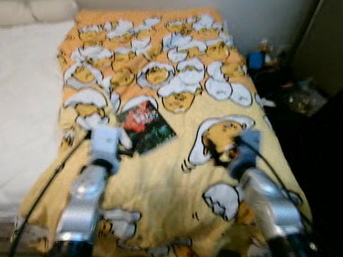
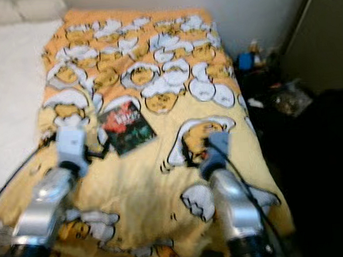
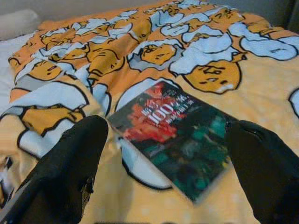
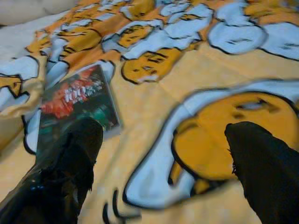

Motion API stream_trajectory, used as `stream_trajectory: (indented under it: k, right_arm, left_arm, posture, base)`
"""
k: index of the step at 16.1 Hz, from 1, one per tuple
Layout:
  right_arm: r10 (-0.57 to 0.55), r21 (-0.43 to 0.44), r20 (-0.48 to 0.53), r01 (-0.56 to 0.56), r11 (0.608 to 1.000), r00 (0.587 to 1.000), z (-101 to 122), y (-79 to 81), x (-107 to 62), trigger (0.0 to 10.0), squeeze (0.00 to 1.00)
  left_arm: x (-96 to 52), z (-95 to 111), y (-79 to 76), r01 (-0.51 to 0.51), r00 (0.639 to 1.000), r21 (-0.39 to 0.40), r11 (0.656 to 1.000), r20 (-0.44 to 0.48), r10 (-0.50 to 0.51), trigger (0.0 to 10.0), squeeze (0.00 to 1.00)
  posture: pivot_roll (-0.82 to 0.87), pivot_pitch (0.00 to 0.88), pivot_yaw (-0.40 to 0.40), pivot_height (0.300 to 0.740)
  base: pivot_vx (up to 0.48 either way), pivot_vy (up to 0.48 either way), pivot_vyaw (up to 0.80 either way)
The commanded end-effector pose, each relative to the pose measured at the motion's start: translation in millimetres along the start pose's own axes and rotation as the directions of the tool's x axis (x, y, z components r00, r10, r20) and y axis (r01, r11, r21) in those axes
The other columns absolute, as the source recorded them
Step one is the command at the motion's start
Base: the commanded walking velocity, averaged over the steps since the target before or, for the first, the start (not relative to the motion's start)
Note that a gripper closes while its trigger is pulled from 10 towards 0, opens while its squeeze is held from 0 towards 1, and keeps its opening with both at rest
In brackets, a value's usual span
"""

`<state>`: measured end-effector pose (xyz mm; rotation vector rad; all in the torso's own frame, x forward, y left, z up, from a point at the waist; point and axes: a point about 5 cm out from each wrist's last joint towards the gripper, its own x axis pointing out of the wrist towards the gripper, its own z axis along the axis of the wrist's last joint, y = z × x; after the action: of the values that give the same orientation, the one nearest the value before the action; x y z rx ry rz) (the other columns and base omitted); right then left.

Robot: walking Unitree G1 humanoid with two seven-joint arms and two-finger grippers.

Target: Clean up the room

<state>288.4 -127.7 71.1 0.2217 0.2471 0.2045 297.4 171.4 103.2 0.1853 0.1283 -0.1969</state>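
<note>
A dark book (image 1: 146,125) with a red and green cover lies flat on the yellow blanket (image 1: 181,181) that covers the bed. My left gripper (image 3: 170,154) is open, its two black fingers (image 3: 74,168) spread wide just short of the book (image 3: 175,135). My right gripper (image 4: 163,154) is also open, hovering over a yellow egg-character print (image 4: 219,144), with the book (image 4: 74,100) off to its left. In the left eye view both silver arms reach forward over the near end of the bed.
White bedding (image 1: 17,104) lies to the left of the blanket. Clutter, including a blue object (image 1: 255,60), sits on the dark floor right of the bed. A wall stands behind the bed.
</note>
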Motion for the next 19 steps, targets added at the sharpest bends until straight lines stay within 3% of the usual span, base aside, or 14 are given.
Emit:
stream_trajectory:
  k: [1,3,5,14,15,16,19]
  right_arm:
    - [-0.006,-0.067,-0.007,0.006,0.998,1.000,0.6,-8.8,-2.8,10.0,0.00]
    - [-0.008,-0.068,-0.010,0.007,0.998,1.000,-0.2,-8.3,-2.5,10.0,0.00]
    - [-0.034,0.003,-0.003,0.034,0.999,0.999,0.2,-12.5,-2.4,10.0,0.00]
    - [-0.051,-0.009,-0.007,0.051,0.999,0.999,0.0,-16.2,-0.7,10.0,0.00]
    - [-0.050,-0.009,-0.006,0.050,0.999,0.999,1.3,-16.2,0.0,10.0,0.00]
    - [-0.045,-0.020,-0.009,0.045,0.999,0.999,2.8,-16.3,1.2,10.0,0.00]
    - [-0.040,-0.058,-0.013,0.039,0.998,0.999,6.7,-16.3,2.0,10.0,0.00]
  left_arm:
    - [1.5,2.7,-6.2,0.019,1.000,0.001,1.000,0.007,-0.019,10.0,0.70]
    - [1.4,2.4,-5.8,0.019,1.000,0.002,1.000,0.007,-0.019,10.0,0.70]
    - [1.4,3.5,-5.5,0.016,1.000,0.001,1.000,0.014,-0.016,10.0,0.69]
    - [4.4,-0.5,-7.8,0.060,0.998,0.016,0.998,-0.026,-0.060,10.0,0.70]
    - [7.1,-2.3,-8.7,0.095,0.994,-0.051,0.994,-0.048,-0.097,10.0,1.00]
    - [10.5,-0.1,-9.8,0.134,0.989,-0.131,0.982,-0.043,-0.141,10.0,1.00]
    - [24.7,5.0,2.1,0.084,0.994,-0.107,0.991,-0.067,-0.092,10.0,1.00]
  posture:
    - [0.08,0.000,0.000,0.740]
    - [0.08,0.000,0.000,0.740]
    - [0.08,0.000,0.001,0.740]
    - [0.08,0.000,0.006,0.740]
    - [0.08,0.000,0.005,0.740]
    - [0.07,0.000,0.004,0.740]
    - [0.06,0.000,0.012,0.740]
  base:
    - [0.319,0.000,0.00]
    - [0.317,0.000,0.40]
    - [0.144,0.000,0.00]
    - [0.000,0.000,0.00]
    - [0.000,0.000,0.00]
    - [0.000,0.000,0.00]
    - [0.000,0.000,0.00]
